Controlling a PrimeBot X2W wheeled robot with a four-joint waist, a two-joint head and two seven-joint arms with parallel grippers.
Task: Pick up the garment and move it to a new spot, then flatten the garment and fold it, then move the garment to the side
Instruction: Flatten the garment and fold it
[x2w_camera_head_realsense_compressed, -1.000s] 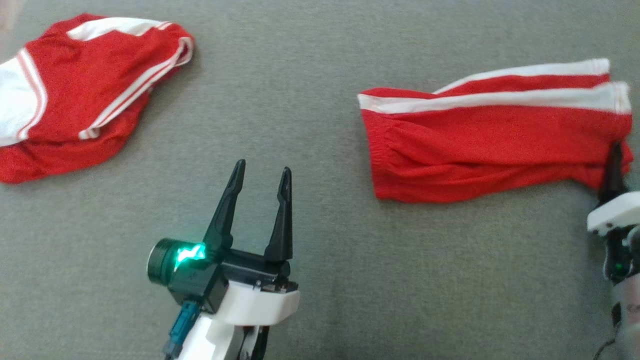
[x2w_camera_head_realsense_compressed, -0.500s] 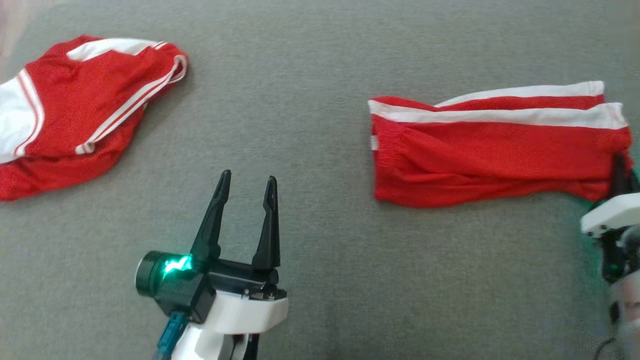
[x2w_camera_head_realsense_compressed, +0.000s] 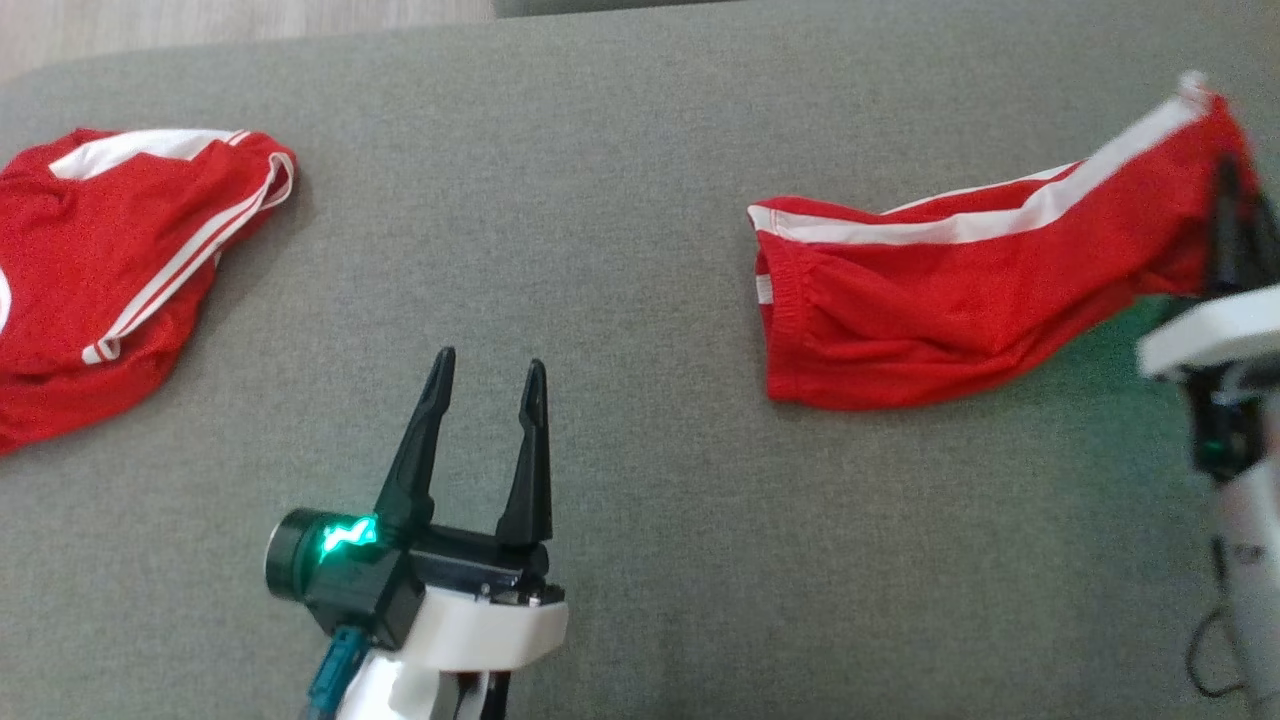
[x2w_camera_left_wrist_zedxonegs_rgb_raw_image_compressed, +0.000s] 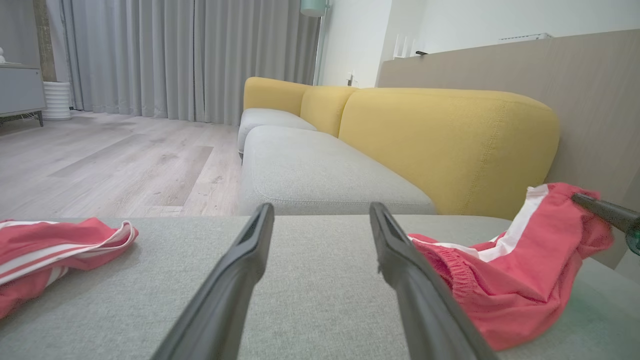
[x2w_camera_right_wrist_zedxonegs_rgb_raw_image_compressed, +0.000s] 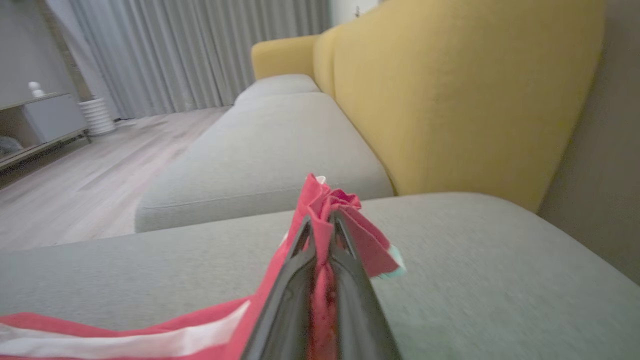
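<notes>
The right gripper (x2w_camera_head_realsense_compressed: 1226, 178) was pinched shut on the shorts (x2w_camera_head_realsense_compressed: 930, 300), at about 2 o'clock in the head view near the frame edge. In the right wrist view its two fingers met around a bunched wad of red cloth (x2w_camera_right_wrist_zedxonegs_rgb_raw_image_compressed: 367, 235), with the gripper (x2w_camera_right_wrist_zedxonegs_rgb_raw_image_compressed: 320, 219) at 6 o'clock of that view. The held end of the shorts stood up off the grey cushion (x2w_camera_head_realsense_compressed: 620, 250). The rest sloped down toward 9 o'clock, with the elastic waistband lying flat on the cushion. A white stripe ran along the upper edge of the shorts. In the left wrist view the shorts (x2w_camera_left_wrist_zedxonegs_rgb_raw_image_compressed: 515, 290) rose at 3 o'clock to a dark finger tip at the frame edge.

The left gripper (x2w_camera_head_realsense_compressed: 490, 362) sat at 7 o'clock in the head view, fingers spread wide with nothing between them, pointing to 12. In its own view the gripper (x2w_camera_left_wrist_zedxonegs_rgb_raw_image_compressed: 321, 210) was low over bare cushion.

Another red and white garment (x2w_camera_head_realsense_compressed: 110, 260) lay crumpled at 9 o'clock, well apart from the shorts. A yellow sofa back (x2w_camera_left_wrist_zedxonegs_rgb_raw_image_compressed: 445, 145) stood beyond the cushion at 1 o'clock in the left wrist view.
</notes>
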